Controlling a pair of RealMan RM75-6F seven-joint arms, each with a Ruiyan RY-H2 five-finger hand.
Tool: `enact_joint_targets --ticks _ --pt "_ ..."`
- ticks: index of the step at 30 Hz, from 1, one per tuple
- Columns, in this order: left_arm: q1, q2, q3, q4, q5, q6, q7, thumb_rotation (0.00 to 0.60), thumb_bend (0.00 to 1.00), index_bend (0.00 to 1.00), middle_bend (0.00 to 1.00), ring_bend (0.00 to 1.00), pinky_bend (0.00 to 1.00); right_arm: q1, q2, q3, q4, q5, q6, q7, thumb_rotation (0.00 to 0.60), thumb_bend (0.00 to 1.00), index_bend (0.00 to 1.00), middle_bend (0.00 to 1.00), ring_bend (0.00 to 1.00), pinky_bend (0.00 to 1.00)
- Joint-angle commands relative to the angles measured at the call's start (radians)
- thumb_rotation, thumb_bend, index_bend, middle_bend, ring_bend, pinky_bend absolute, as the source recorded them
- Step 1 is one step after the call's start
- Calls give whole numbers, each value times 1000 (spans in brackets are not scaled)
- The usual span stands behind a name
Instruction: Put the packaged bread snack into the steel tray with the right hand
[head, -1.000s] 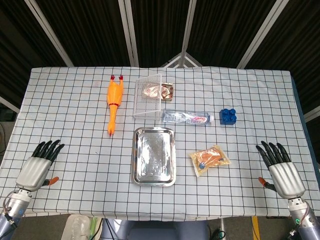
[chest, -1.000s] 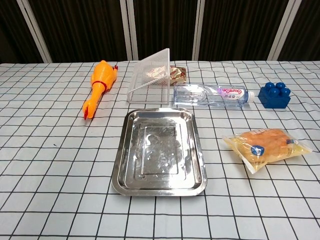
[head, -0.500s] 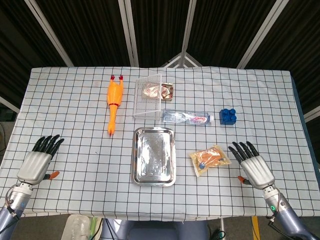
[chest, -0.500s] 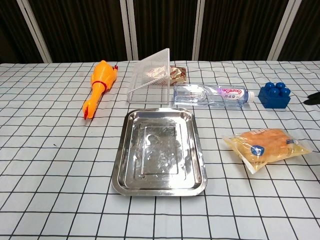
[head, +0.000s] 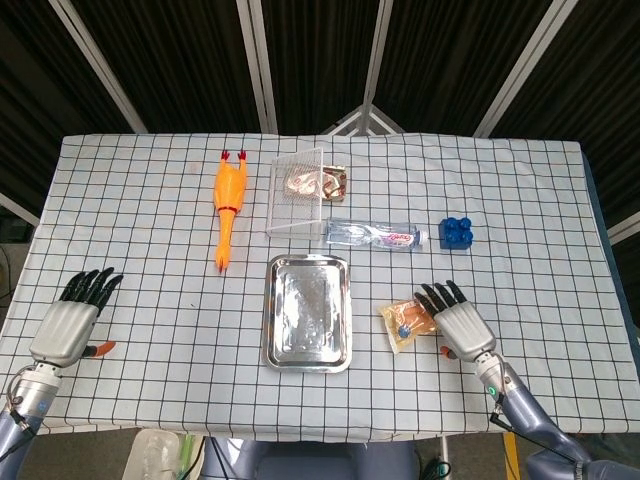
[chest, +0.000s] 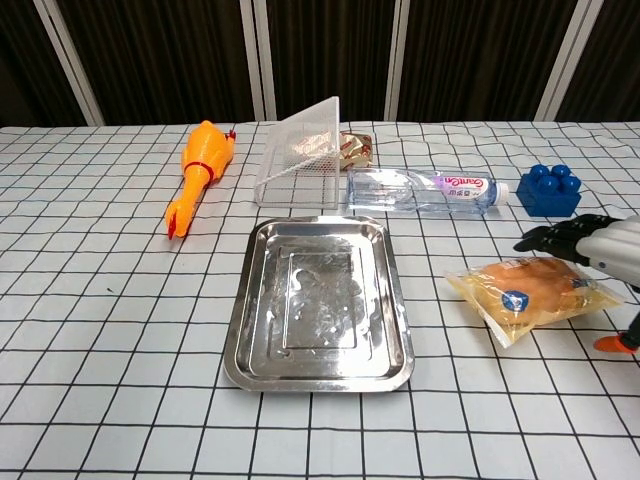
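Note:
The packaged bread snack (head: 408, 321) (chest: 528, 291) lies flat on the checkered cloth, just right of the empty steel tray (head: 308, 311) (chest: 320, 302). My right hand (head: 458, 322) (chest: 592, 242) is low at the packet's right end, palm down, fingers spread and holding nothing. Whether its fingertips touch the wrapper is not clear. My left hand (head: 68, 320) hovers open at the table's front left, far from both; the chest view does not show it.
Behind the tray lie a water bottle (head: 375, 235) (chest: 425, 190), a clear plastic box (head: 298, 192) with a wrapped snack (head: 318, 182) behind it, an orange rubber chicken (head: 228, 203) (chest: 198, 165), and a blue block (head: 457, 233) (chest: 549, 190) at the right.
My right hand has swept left from the table's right edge to the bread packet's right end. The left hand has drifted slightly. The objects have not moved.

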Motion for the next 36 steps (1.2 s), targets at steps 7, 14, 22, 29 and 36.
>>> enact_joint_targets --ticks 7,14,22,29,36 --pt "-8 10 -12 11 -27 -20 -29 600 80 0 0 0 0 45 -12 25 -49 52 -21 -94 600 359 132 71 29 247" --pt "-7 16 -14 10 -33 -17 -40 600 80 0 0 0 0 72 -24 18 -63 90 -47 -146 600 481 484 439 321 511" --pt "-4 21 -12 6 -34 -12 -45 600 80 0 0 0 0 82 -23 10 -77 116 -35 -172 600 498 558 489 345 542" --pt "0 25 -10 0 -27 -2 -51 600 80 0 0 0 0 81 -2 11 -159 100 25 -231 600 498 558 490 358 542" --pt "-2 23 -3 -4 -19 -7 -42 600 80 0 0 0 0 158 -50 68 -266 155 8 -381 600 499 558 491 370 542"
